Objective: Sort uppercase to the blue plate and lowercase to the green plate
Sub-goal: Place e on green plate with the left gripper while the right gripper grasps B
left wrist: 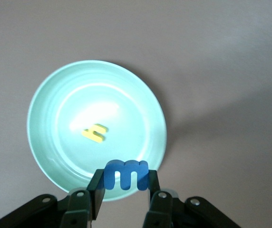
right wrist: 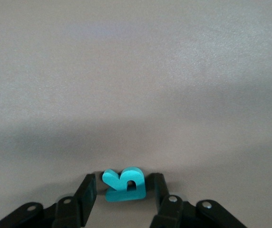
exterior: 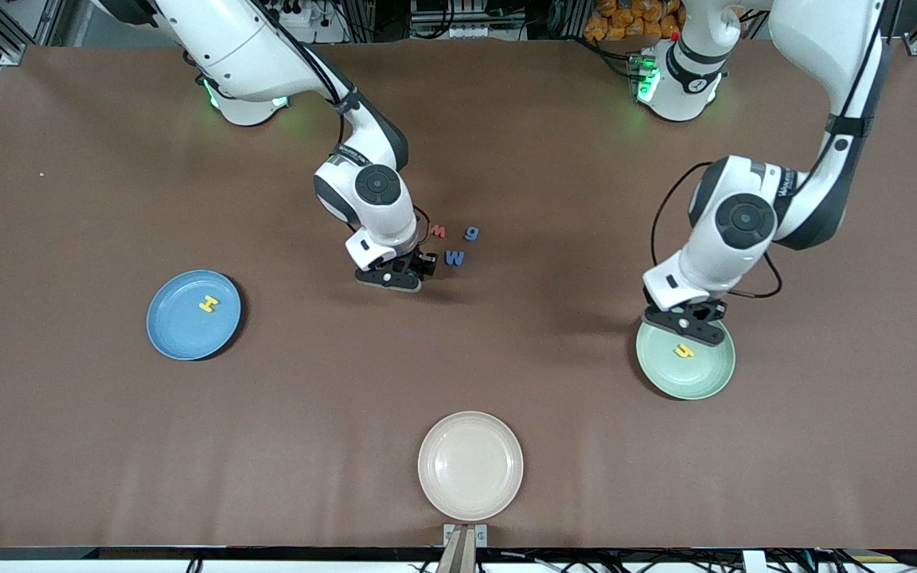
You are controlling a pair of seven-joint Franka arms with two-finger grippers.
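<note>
Left gripper (left wrist: 125, 190) clamping dark blue m-shaped piece (left wrist: 126, 175) over green plate (left wrist: 45, 161) rim: shift toward centre, release low. Right gripper (right wrist: 124, 194) closing on teal R (right wrist: 125, 184): lift straight, carry to blue plate (exterior: 165, 338).

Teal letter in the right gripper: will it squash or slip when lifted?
Probably light: the teal letter is tiny between the right gripper's fingers. It looks like soft foam, so it may squash slightly. Its flat, matte-looking faces should resist slipping.

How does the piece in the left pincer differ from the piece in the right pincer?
The dark blue m-shaped piece is darker than the teal R. The left pincer holds the blue piece above the green plate; the right pincer is closing on the R over bare table. Both are small foam letters between two fingers.
</note>
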